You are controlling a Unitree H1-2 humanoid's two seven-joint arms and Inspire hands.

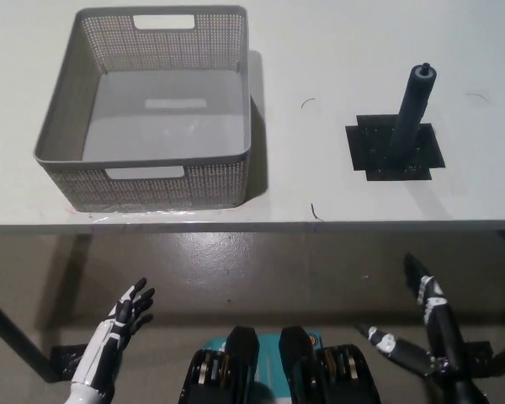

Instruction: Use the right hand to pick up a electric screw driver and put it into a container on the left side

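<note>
Both hands low, below the table point(286, 50) edge. Right hand point(425, 324) fingers spread, holding nothing; left hand point(118, 324) same, just resting. Electric screwdriver point(412, 114) stands upright on a black pad point(396, 147), w/ grey basket point(147, 181) to its left, well apart.

A white table point(320, 50) occupies the upper part of the view. A black square mat point(370, 160) lies flat on its right side. Below the table edge is a grey-brown floor point(261, 261).

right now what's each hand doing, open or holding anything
Left hand: open, holding nothing, low at the left below the table edge.
Right hand: open, holding nothing, low at the right.
</note>
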